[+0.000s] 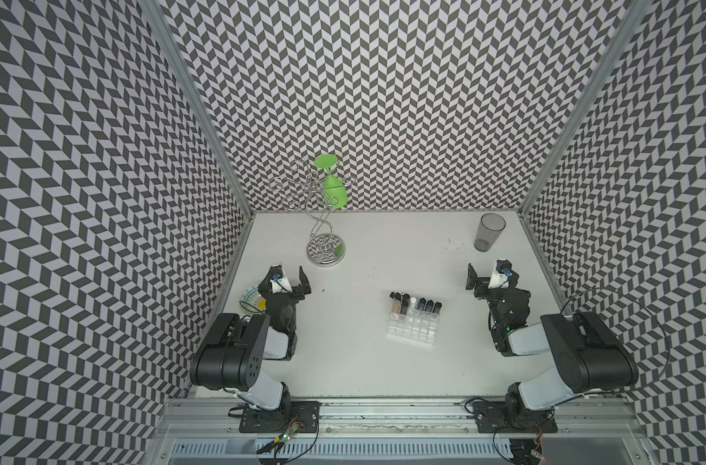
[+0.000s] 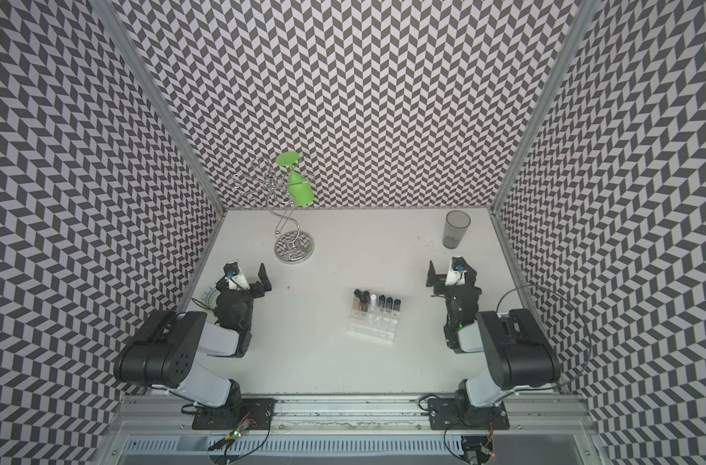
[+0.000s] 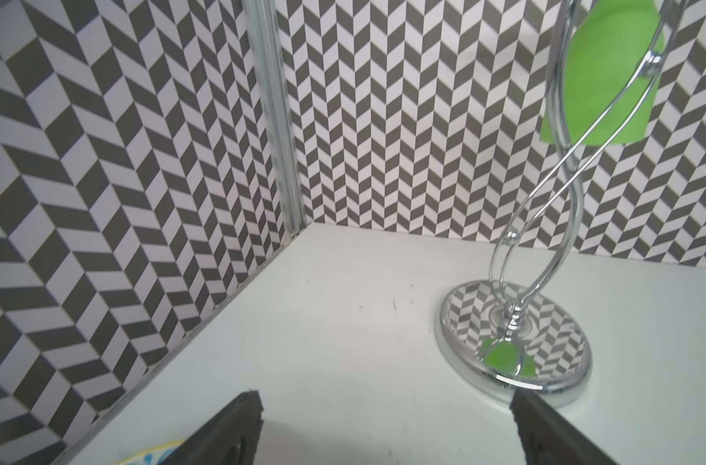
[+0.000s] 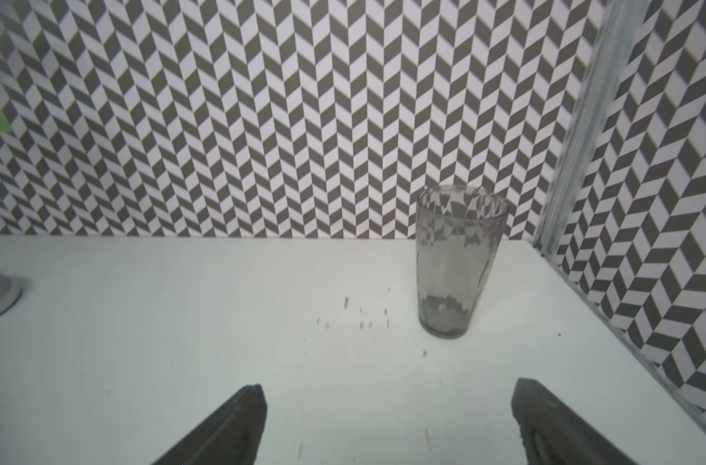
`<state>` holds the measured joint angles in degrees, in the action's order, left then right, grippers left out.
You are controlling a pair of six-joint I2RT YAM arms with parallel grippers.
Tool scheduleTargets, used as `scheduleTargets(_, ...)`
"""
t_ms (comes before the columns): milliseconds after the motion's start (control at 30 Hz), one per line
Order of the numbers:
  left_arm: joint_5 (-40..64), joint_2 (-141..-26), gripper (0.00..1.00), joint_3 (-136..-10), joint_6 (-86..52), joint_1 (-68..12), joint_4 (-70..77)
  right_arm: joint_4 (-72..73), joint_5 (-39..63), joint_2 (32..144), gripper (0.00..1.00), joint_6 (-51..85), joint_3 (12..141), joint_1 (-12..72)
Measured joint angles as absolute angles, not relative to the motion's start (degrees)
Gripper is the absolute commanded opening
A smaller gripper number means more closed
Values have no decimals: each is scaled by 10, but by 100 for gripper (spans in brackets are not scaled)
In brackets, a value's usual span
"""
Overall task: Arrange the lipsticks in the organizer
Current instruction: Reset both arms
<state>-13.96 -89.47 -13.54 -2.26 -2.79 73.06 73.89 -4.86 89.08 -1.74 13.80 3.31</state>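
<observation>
The organizer (image 1: pixel 411 334) is a clear gridded tray lying mid-table in both top views (image 2: pixel 369 328). Several lipsticks (image 1: pixel 415 305) stand upright in its far row: mostly black tubes, one beige, one with a white cap (image 2: pixel 377 302). My left gripper (image 1: pixel 290 273) hovers open well to the left of the tray, with nothing between its fingers (image 3: pixel 383 398). Over on the right, apart from the tray, my right gripper (image 1: pixel 486 271) is open too and empty (image 4: pixel 387 388). Neither wrist view shows the organizer or the lipsticks.
A chrome wire stand (image 1: pixel 327 249) holding an upturned green glass (image 1: pixel 334 187) rises at the back left, close ahead of the left gripper (image 3: pixel 512 338). A grey tumbler (image 1: pixel 489 231) stands back right (image 4: pixel 456 261). A patterned plate (image 1: pixel 251 296) lies under the left arm.
</observation>
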Motion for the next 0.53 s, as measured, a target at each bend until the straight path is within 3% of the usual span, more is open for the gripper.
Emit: scheduleTargets(533, -127, -894, 100, -142, -23, -26, 717, 740, -70, 894, 100, -5, 136, 32)
